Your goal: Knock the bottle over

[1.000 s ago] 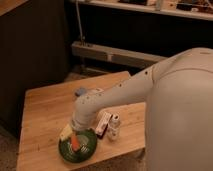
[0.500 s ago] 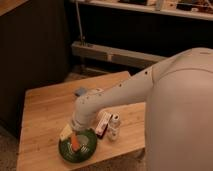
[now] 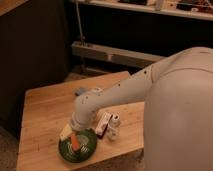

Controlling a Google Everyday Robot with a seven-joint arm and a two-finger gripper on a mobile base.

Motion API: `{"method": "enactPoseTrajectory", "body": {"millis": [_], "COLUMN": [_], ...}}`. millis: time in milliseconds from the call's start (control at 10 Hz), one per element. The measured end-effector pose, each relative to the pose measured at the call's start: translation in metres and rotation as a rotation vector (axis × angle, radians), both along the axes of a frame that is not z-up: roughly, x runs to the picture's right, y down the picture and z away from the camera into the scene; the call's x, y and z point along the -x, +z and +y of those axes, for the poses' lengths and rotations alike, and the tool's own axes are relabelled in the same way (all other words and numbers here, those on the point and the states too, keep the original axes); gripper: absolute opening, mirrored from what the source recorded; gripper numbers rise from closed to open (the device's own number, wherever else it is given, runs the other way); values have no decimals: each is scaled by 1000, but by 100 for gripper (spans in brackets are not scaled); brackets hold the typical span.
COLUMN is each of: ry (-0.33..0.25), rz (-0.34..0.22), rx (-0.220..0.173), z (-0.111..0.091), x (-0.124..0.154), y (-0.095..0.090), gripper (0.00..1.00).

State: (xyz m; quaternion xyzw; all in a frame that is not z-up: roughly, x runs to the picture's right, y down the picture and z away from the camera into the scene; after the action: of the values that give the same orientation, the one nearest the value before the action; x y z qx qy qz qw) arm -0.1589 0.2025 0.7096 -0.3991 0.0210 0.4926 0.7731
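A green plate [image 3: 82, 152] is seen nearest, at the front edge of the wooden table [image 3: 47, 110]. One orange piece [image 3: 74, 141] is lying on it, and one pale yellow finger of the gripper is over its left rim. The gripper [image 3: 76, 125] is held low over the back edge of the plate, at the end of the white arm [image 3: 120, 92]. Whether the gripper is open or closed cannot be told, and contact with the orange piece cannot be judged either.

The bottle [image 3: 114, 127] is small and white, with a rounded body and a narrower white cap. It is standing upright on the table, near the front right edge, just beyond the plate's right side. It is placed to the right of the gripper and apart from it, not touched by it. One flat white-and-red carton [image 3: 103, 123] is set between the two, just beside the bottle on its left.

One bottle, one carton, one plate and one gripper are counted. Farther back, one small grey-blue object [image 3: 80, 91] is partly hidden behind the arm. A grey rail [image 3: 110, 54] is seen beyond the table.
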Motion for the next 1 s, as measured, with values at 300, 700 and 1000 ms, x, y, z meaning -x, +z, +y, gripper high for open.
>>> {"method": "enactPoseTrajectory", "body": {"millis": [300,700,1000], "ry": [24,153,264], "rz": [80,117,206], "rx": [15,22,46], "z": [-34,-50,-36], "x": [-1,-52,-106], "y": [-23,-87,-114], "gripper": [72,30,2]}}
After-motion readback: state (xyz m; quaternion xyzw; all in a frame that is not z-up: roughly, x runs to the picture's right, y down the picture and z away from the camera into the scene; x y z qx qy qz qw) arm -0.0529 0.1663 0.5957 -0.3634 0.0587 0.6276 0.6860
